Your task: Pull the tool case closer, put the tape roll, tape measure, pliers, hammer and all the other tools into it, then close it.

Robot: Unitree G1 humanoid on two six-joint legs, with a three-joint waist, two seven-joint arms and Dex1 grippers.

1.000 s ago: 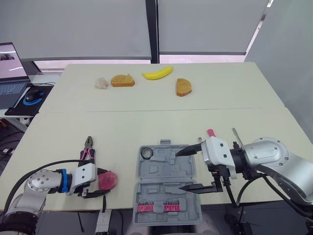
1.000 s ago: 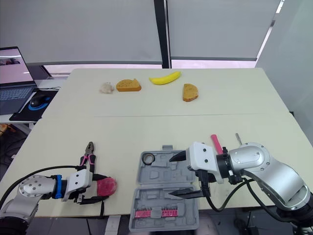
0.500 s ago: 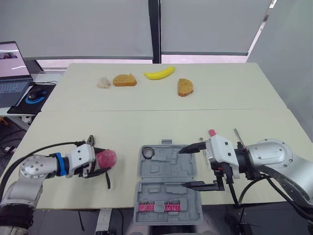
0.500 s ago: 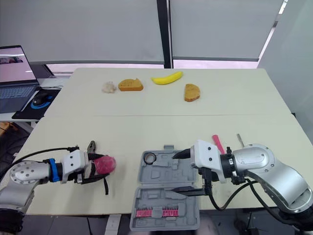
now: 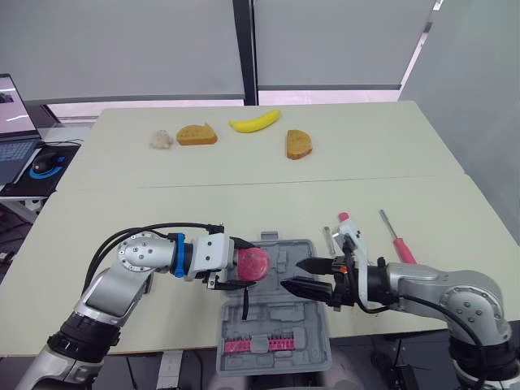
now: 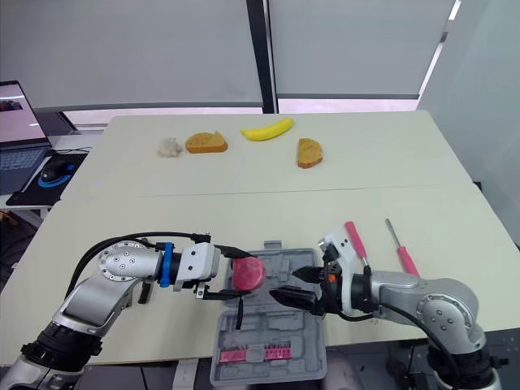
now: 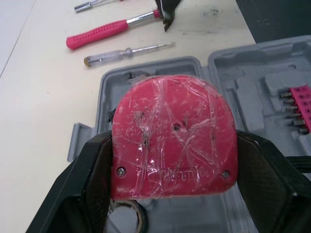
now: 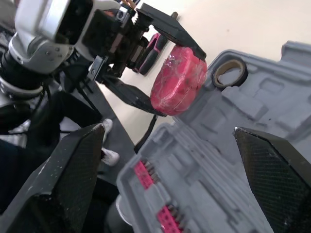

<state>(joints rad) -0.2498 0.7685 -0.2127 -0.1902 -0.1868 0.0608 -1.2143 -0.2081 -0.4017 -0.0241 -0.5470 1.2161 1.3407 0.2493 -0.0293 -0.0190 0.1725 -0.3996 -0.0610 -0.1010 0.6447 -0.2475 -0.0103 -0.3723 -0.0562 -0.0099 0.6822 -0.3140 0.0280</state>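
Pinches tape measure (image 7: 174,136) in left pincer (image 5: 240,268), lower centre of frame — directly over tool case (image 5: 280,325), about to be handed to right pincer; holds right pincer (image 5: 292,274) spread alongside.

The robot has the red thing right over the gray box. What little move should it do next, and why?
Probably bring the open right gripper in to close on the tape measure, then open the left jaws. They are shut on the red tape measure, which hangs just above the tray of the open tool case without resting in it. Closing the right jaws first should keep it held rather than let it drop.
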